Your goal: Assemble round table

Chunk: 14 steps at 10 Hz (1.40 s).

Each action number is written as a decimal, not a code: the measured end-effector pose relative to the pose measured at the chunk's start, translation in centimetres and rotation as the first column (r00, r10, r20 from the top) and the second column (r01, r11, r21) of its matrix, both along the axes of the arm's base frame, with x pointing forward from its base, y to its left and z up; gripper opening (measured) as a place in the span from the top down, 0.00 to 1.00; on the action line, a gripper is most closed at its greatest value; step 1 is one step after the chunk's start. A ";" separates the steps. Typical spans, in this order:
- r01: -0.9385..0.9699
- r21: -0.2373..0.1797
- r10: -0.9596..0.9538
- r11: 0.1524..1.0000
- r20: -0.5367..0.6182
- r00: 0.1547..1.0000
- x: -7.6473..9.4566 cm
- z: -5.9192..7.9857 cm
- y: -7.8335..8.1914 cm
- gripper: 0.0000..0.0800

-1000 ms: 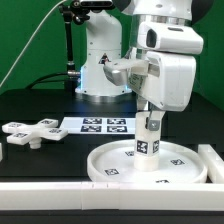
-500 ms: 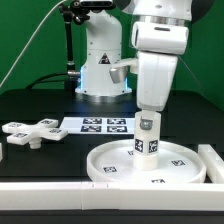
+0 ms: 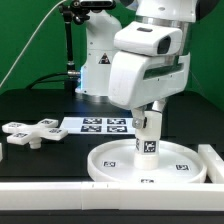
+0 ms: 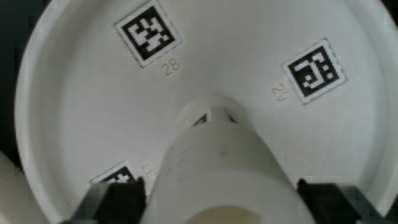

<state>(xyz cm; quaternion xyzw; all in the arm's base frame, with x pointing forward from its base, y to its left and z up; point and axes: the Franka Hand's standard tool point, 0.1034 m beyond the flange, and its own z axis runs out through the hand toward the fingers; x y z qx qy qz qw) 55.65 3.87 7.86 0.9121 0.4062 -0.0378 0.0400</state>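
The large rimmed round disc (image 3: 108, 166) lies flat on the black table, at the exterior view's front right. The short cylinder post (image 3: 148, 144) stands upright at its centre, with a tag facing the camera. My gripper (image 3: 148, 123) comes straight down over the post and is shut on its upper part. In the wrist view the post (image 4: 214, 150) fills the space between my two black fingers (image 4: 121, 200), over the disc (image 4: 231, 50) and its tags. The cross-shaped piece (image 3: 30, 131) lies loose at the exterior view's left.
The marker board (image 3: 100, 124) lies behind the disc. A long white bar (image 3: 50, 191) runs along the front edge, and another white bar (image 3: 213, 160) stands to the disc's right. The robot base (image 3: 100, 70) is behind.
My wrist has turned about the post's upright axis, so the hand's body now shows its broad side in the exterior view. The post stays upright at the disc's centre.
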 end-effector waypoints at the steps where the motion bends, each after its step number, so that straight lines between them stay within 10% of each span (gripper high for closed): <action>1: 0.029 -0.001 -0.029 1.000 0.003 1.000 0.0 0.0 0.0 0.49; 8: 0.724 0.063 -0.725 0.687 -0.018 0.689 -0.5 -0.1 0.1 0.49; 11: 0.711 0.064 -0.712 0.700 -0.020 0.702 -0.6 0.1 0.0 0.24; 14: 0.588 0.080 -0.587 0.805 -0.030 0.809 -2.1 4.0 -3.3 0.19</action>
